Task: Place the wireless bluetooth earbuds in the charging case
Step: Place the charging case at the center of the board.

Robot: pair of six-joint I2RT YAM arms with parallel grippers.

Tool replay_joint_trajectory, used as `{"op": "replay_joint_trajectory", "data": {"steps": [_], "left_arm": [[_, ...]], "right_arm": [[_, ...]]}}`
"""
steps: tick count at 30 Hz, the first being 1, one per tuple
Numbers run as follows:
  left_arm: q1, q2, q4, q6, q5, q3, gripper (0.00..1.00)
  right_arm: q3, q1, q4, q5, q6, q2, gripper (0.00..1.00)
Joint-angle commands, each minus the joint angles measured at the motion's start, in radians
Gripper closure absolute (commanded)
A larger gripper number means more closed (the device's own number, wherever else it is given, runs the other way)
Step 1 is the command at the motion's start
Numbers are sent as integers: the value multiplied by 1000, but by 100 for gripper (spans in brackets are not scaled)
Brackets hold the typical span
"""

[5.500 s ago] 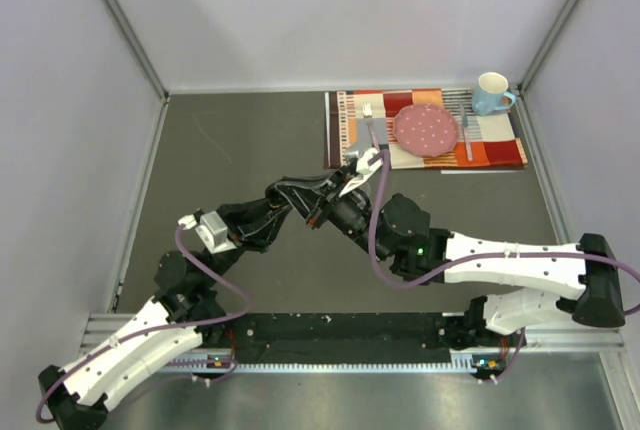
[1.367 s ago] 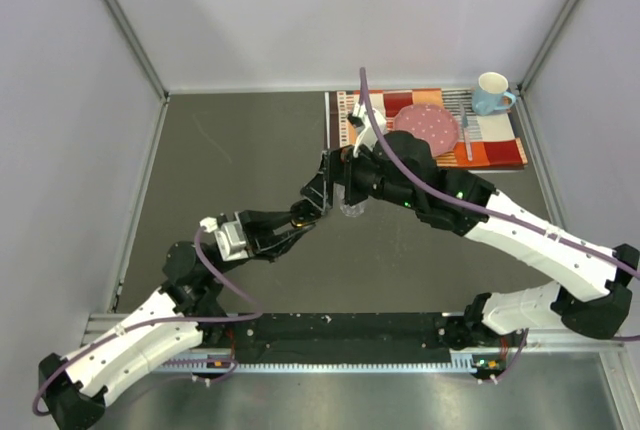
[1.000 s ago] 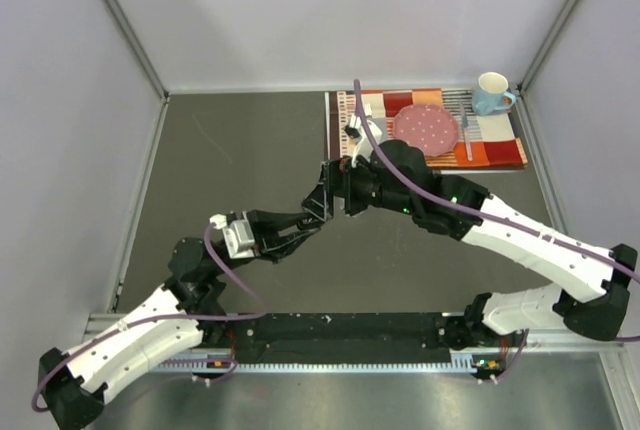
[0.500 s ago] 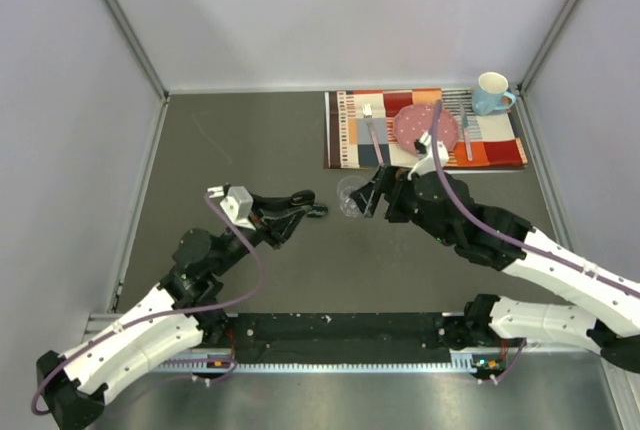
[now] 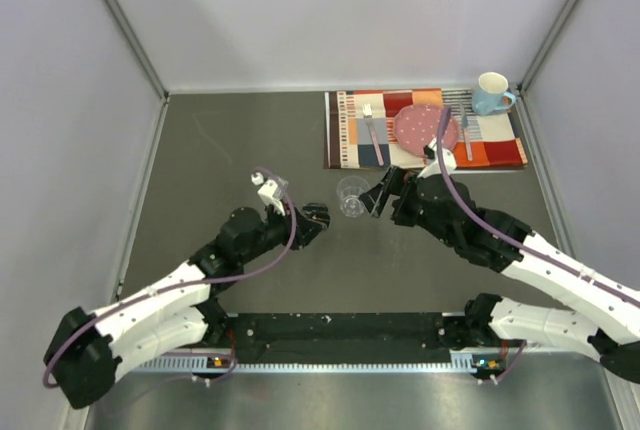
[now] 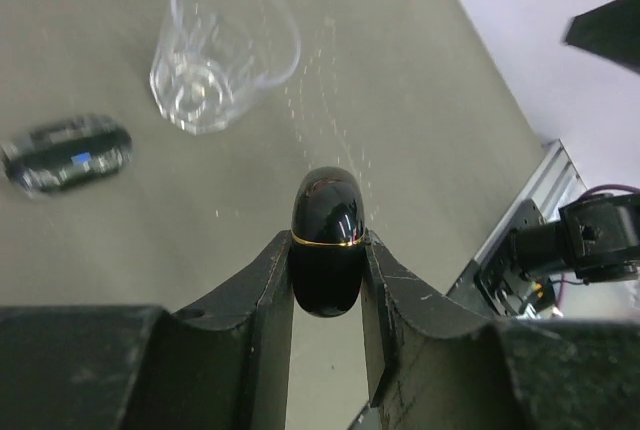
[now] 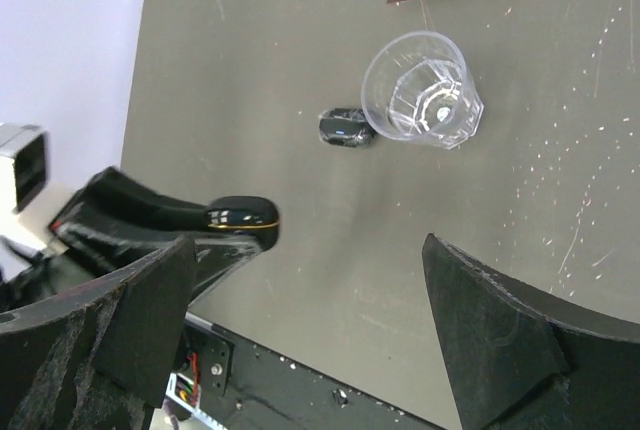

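Note:
My left gripper point(image 6: 326, 270) is shut on a glossy black oval charging case point(image 6: 325, 240) with a gold seam, held above the table. From the top, that gripper point(image 5: 318, 216) sits just left of a clear plastic cup point(image 5: 351, 196). The cup point(image 6: 222, 45) stands upright, with a second black case point(image 6: 68, 153) showing a blue light lying beside it. My right gripper point(image 7: 310, 330) is open and holds nothing. It hovers right of the cup point(image 7: 420, 90), with the second case point(image 7: 345, 128) and the held case point(image 7: 243, 218) in its view. No earbuds show plainly in any view.
A striped placemat point(image 5: 345, 130) lies at the back right with a pink plate point(image 5: 426, 130), cutlery and a blue mug point(image 5: 491, 93). A black rail point(image 5: 340, 335) runs along the near edge. Grey walls close in both sides.
The right gripper has drawn back to the right, away from the cup, which now stands on the table. The left arm has carried its case right, toward the cup.

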Motion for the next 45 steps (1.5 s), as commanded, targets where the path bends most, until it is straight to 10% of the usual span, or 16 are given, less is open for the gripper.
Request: {"op": "replay_joint_trajectory", "data": {"steps": [1, 20, 45], "left_arm": [[46, 129, 119, -179, 158, -12, 100], [167, 484, 176, -323, 293, 69, 100], [169, 639, 226, -370, 307, -3, 71]], "right_arm": [[9, -8, 20, -39, 8, 12, 6], [-42, -7, 17, -20, 45, -34, 7], [-61, -8, 15, 1, 34, -59, 7]]}}
